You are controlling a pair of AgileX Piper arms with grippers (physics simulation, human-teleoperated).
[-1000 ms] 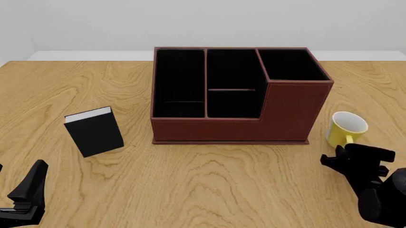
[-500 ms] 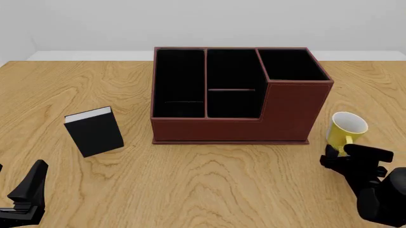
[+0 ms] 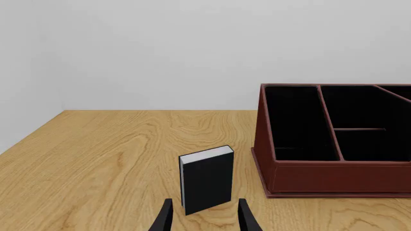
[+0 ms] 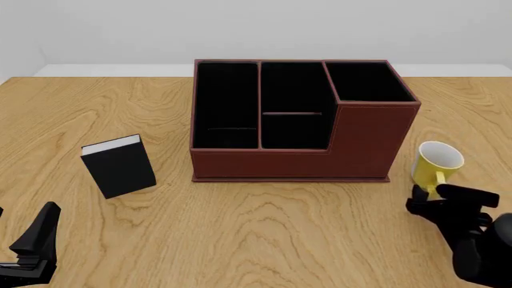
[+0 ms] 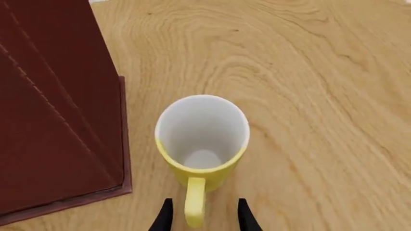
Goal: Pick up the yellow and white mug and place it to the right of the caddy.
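The yellow and white mug (image 4: 437, 162) stands upright on the table just right of the caddy (image 4: 368, 138), a reddish-brown box with black compartments. In the right wrist view the mug (image 5: 202, 134) shows its white inside, with its yellow handle pointing back at me beside the caddy wall (image 5: 57, 120). My right gripper (image 5: 204, 219) is open, its fingers on either side of the handle without pressing it. From the front, the right gripper (image 4: 445, 197) sits just in front of the mug. My left gripper (image 4: 36, 237) is open and empty at the near left.
A small black book (image 4: 120, 167) with white pages stands upright left of the caddy. In the left wrist view the book (image 3: 207, 180) is straight ahead of the left gripper (image 3: 204, 222), and the caddy (image 3: 334, 178) is beside it. Bare wood lies right of the mug.
My right gripper has drawn back very slightly from the mug's handle. The mug, caddy, book and left arm have not moved.
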